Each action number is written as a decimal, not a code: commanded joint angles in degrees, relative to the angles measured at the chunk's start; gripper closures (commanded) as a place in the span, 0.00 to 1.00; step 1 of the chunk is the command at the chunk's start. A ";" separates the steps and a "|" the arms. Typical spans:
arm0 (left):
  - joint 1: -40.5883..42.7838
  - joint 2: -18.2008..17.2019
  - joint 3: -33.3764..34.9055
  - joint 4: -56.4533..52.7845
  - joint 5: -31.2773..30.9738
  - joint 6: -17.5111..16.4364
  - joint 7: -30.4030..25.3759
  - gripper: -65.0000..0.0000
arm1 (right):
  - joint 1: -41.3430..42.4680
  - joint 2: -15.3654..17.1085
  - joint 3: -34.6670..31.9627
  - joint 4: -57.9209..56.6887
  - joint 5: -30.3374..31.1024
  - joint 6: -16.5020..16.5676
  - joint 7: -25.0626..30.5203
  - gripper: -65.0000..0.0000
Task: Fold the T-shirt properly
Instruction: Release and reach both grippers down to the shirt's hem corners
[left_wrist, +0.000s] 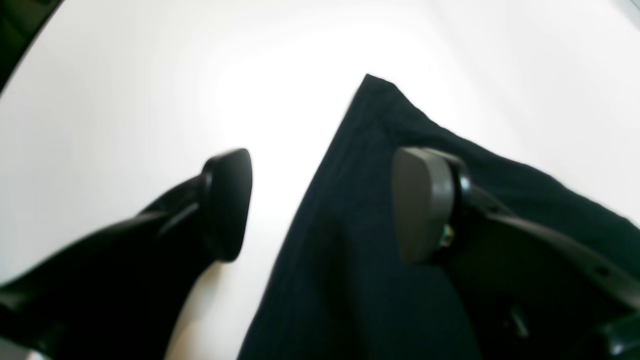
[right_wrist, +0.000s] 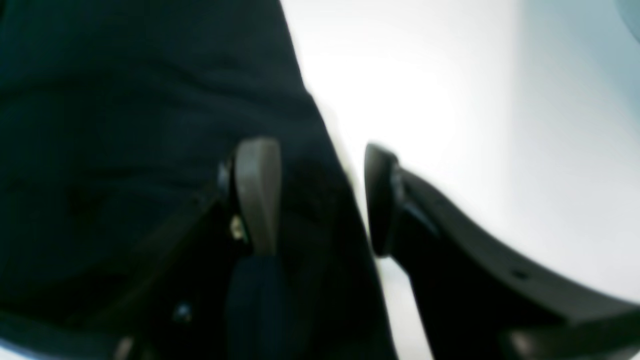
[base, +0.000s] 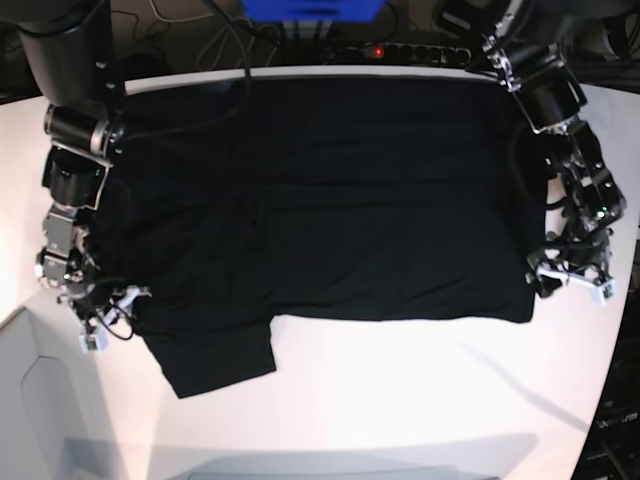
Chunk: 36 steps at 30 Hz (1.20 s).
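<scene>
The black T-shirt lies spread flat on the white table, plain side up, with one sleeve sticking out at the front left. My left gripper is at the shirt's right front corner. In the left wrist view it stands open astride the shirt's edge, one finger over cloth and one over bare table. My right gripper sits at the shirt's left edge by the sleeve. It is open too, with the cloth edge running between its fingers.
A power strip and cables lie behind the table's far edge, beside a blue box. Bare white tabletop stretches in front of the shirt. A grey surface adjoins the table at the front left.
</scene>
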 joint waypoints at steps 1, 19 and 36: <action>-2.01 -1.47 1.64 -1.11 -0.44 0.03 -3.02 0.35 | 1.95 0.59 -0.82 -0.24 0.81 -1.55 2.78 0.57; -17.40 -3.58 21.06 -35.75 -0.35 0.12 -24.12 0.35 | -1.83 -0.99 -7.59 -0.94 0.81 -2.43 4.63 1.00; -18.72 -3.23 21.77 -40.32 -0.35 0.12 -23.95 1.00 | -1.83 -0.99 -7.24 -0.94 0.81 -2.43 4.63 1.00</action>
